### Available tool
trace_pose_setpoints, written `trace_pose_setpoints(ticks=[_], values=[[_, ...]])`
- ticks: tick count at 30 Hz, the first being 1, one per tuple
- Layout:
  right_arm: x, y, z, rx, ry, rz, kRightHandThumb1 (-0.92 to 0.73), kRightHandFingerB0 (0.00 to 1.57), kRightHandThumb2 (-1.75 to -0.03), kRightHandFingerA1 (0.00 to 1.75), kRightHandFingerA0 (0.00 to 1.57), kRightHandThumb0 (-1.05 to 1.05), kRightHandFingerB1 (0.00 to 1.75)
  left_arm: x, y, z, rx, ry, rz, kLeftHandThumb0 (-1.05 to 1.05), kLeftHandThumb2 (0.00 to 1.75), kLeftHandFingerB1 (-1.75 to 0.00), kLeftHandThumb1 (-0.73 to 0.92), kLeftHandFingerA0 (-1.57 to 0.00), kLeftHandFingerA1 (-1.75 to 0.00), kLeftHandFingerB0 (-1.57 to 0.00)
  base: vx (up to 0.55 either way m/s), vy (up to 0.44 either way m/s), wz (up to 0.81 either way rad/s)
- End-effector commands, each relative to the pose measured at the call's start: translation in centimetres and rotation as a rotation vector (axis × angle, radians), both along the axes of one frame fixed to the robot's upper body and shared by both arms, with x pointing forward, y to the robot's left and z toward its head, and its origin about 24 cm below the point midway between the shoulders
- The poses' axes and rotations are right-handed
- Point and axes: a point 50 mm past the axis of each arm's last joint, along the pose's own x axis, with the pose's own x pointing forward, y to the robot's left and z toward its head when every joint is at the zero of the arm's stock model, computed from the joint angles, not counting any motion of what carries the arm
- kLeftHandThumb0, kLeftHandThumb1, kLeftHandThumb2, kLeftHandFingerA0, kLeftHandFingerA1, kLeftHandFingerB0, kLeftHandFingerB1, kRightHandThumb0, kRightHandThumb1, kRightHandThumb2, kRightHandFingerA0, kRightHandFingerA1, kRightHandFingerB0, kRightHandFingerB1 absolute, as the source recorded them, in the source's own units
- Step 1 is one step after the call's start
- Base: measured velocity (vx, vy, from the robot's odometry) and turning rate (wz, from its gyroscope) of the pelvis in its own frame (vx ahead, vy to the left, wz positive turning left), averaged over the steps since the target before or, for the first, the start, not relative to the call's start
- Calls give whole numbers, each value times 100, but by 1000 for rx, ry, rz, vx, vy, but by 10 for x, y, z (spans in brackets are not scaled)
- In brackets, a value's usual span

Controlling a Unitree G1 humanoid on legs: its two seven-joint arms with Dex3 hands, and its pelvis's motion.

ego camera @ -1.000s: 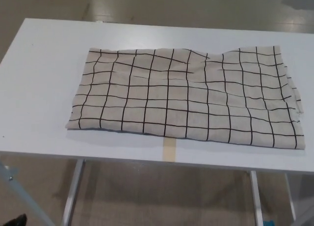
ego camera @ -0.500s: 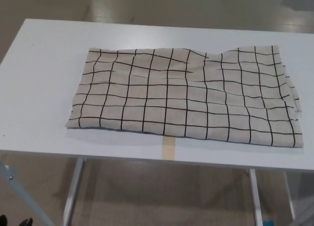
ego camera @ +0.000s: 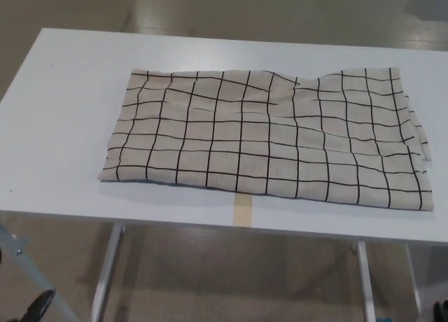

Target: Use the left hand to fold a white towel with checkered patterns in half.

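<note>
Across the desk [ego camera: 56, 126] lies the towel [ego camera: 266, 143], soft, light and limp; its left edge suits grasping. The left hand's fingertips show at the lower left, clear of the towel.

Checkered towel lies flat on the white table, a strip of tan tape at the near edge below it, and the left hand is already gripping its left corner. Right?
Not quite. The head view shows the left hand's fingertips at the lower left, and nothing touches the towel. The rest holds: it lies flat on the white table, with the tan tape at the near edge below it.
</note>
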Motion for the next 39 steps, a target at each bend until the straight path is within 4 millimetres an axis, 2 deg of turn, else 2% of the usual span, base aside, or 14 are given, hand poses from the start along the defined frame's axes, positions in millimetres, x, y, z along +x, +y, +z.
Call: trace_pose_setpoints(ticks=[1, 2, 6, 8, 10, 15, 16, 19, 21, 23, 28, 30, 34, 39], values=[[-14, 12, -10, -66, 28, 87, -61, 33, -58, 38, 28, -59, 38, 13, -41, 115, 415, -600, -94, -64, 71, 0, 39, 0, -2, 0, 0, 0, 0], [-16, 10, -12, -58, 36, 87, -62, 32, -59, 39, 28, -61, 38, 20, -45, 132, 492, -649, -119, -64, 71, 0, 40, 0, -5, 0, 0, 0, 0], [-17, 9, -14, -80, 60, 88, -63, 30, -59, 40, 28, -58, 36, 36, -54, 155, 604, -685, -152, -66, 72, 0, 41, 0, -3, 0, 0, 0, 0], [-17, 9, -15, -83, 60, 84, -63, 31, -60, 40, 28, -56, 37, 43, -57, 158, 627, -678, -169, -67, 73, 0, 42, 0, -1, 0, 0, 0, 0], [-17, 9, -16, -85, 61, 79, -63, 32, -61, 40, 28, -55, 38, 62, -67, 164, 647, -663, -239, -66, 73, -1, 42, 0, 0, 0, 0, 0, 0], [-20, 9, -17, -94, 66, 79, -62, 32, -59, 40, 29, -55, 37, 82, -78, 167, 720, -623, -300, -66, 75, -9, 43, 0, -2, 0, 0, 0, 0], [-22, 9, -17, -90, 63, 82, -62, 33, -58, 40, 29, -54, 38, 97, -87, 168, 779, -584, -339, -64, 76, -12, 42, 0, -6, 0, 0, 0, 0], [-22, 9, -18, -74, 60, 80, -61, 32, -58, 40, 29, -54, 37, 112, -100, 163, 839, -550, -378, -63, 77, -14, 41, 0, -8, 0, 0, 0, 0], [-22, 9, -18, -74, 59, 80, -61, 32, -58, 40, 29, -54, 37, 113, -100, 163, 841, -551, -377, -63, 77, -14, 41, 0, -8, 0, 0, 0, 0], [-25, 7, -19, -47, 67, 71, -61, 32, -58, 41, 29, -54, 38, 136, -115, 145, 936, -425, -456, -61, 75, -14, 39, 0, -8, 0, 0, 0, 0], [-25, 8, -19, -44, 68, 68, -61, 33, -58, 41, 29, -54, 38, 143, -118, 139, 977, -386, -476, -61, 75, -14, 38, 0, -8, 0, 0, 0, 0], [-25, 7, -18, -61, 68, 74, -61, 33, -58, 41, 29, -54, 38, 153, -122, 130, 1113, -275, -524, -59, 68, -13, 37, 0, -3, 0, 0, 0, 0], [-25, 7, -18, -65, 68, 75, -61, 33, -58, 41, 29, -55, 38, 159, -122, 126, 1166, -232, -539, -60, 73, -12, 38, 0, -4, 0, 0, 0, 0], [-25, 7, -18, -38, 64, 58, -61, 33, -59, 43, 30, -53, 38, 168, -126, 115, 1303, -125, -574, -49, 64, -11, 31, 0, -1, 0, 0, 0, 0]])
